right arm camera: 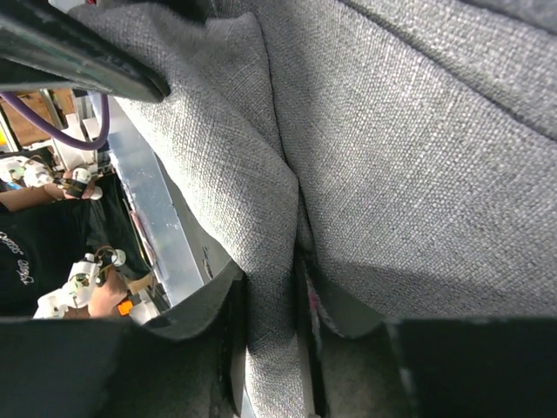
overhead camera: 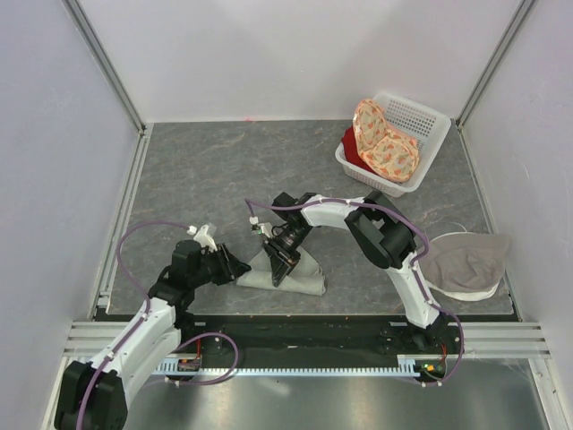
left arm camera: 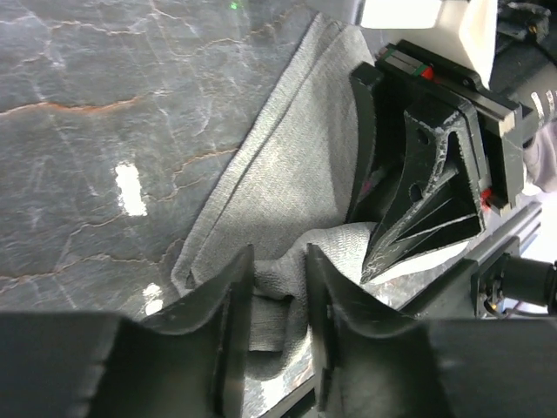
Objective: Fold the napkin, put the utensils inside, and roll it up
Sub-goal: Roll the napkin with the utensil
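The sage-grey napkin (overhead camera: pixel 306 278) lies folded into a small wedge near the table's front edge. My left gripper (overhead camera: pixel 240 267) is at its left corner. In the left wrist view a bunched fold of the napkin (left arm camera: pixel 296 174) sits between the left gripper (left arm camera: pixel 278 261) jaws, which are closing on it. My right gripper (overhead camera: pixel 283 262) points down onto the middle of the cloth, and its black body (left arm camera: pixel 426 174) stands right beside my left one. In the right wrist view my right gripper (right arm camera: pixel 270 292) has a ridge of napkin (right arm camera: pixel 418 157) between its jaws. The utensils are hidden.
A white basket (overhead camera: pixel 428 121) at the back right holds an orange floral cloth (overhead camera: pixel 385 139) and something red. A paler beige-grey cloth (overhead camera: pixel 466 260) lies at the right edge. The metal rail (overhead camera: pixel 295 336) of the table front runs just in front of both grippers.
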Available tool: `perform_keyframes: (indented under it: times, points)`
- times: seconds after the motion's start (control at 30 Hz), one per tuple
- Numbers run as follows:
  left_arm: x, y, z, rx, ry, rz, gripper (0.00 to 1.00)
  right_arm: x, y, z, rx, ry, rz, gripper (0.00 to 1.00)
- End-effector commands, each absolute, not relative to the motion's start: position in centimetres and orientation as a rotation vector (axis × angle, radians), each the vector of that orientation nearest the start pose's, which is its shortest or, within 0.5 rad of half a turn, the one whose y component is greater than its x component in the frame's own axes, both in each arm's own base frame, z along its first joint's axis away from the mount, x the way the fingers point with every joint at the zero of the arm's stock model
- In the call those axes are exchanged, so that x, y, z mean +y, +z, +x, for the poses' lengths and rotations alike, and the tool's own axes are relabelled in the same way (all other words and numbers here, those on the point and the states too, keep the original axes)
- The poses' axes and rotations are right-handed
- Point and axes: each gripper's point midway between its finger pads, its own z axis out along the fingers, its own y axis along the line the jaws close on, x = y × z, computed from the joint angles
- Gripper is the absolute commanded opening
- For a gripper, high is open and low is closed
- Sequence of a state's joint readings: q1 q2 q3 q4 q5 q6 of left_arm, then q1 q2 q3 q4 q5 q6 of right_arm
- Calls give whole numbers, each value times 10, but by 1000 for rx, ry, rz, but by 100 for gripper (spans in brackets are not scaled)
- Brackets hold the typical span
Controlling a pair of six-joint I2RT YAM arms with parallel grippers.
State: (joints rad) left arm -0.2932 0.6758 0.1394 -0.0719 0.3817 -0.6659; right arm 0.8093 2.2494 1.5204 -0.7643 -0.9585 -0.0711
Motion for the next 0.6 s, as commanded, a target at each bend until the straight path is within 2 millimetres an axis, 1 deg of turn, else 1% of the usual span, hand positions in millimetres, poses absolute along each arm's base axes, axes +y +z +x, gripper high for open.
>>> perform_keyframes:
  times: [0.0,0.03,0.07,0.1,0.2,0.23,0.27,0.33,0.37,0.4,0.43,0.47,0.5,0.53,0.57]
  points:
    - [-157,52,187,2265,-1001,-174,22,371,1,172,2729,1412,-1386,39]
    - [-156,50,186,2281,-993,-183,17,370,2,175,2727,1410,-1377,42]
    - [-154,48,185,2295,-980,-195,7,372,7,177,2707,1408,-1377,44]
    - [-149,45,185,2321,-939,-229,3,372,10,179,2700,1404,-1369,47]
    - [-139,41,188,2355,-859,-305,2,373,24,195,2652,1349,-1340,53]
    - [-137,38,185,2380,-841,-324,2,374,29,198,2638,1337,-1333,54]
    - [-136,37,185,2385,-836,-336,2,374,39,205,2606,1309,-1324,55]
    - [-134,32,182,2423,-817,-371,2,376,52,209,2558,1281,-1325,59]
    - [-134,31,182,2435,-813,-386,2,379,68,215,2489,1266,-1329,60]
    - [-134,32,183,2439,-811,-393,2,376,70,215,2477,1236,-1328,62]
    - [-134,31,182,2452,-804,-399,2,375,78,218,2439,1221,-1324,63]
    - [-133,28,181,2469,-794,-402,2,379,99,224,2337,1204,-1323,64]
    - [-133,29,183,2470,-788,-404,2,371,94,224,2336,1139,-1315,66]
    - [-133,29,183,2475,-785,-403,2,371,99,225,2287,1106,-1325,67]
    - [-133,30,185,2477,-780,-399,2,374,120,228,2176,1074,-1326,68]
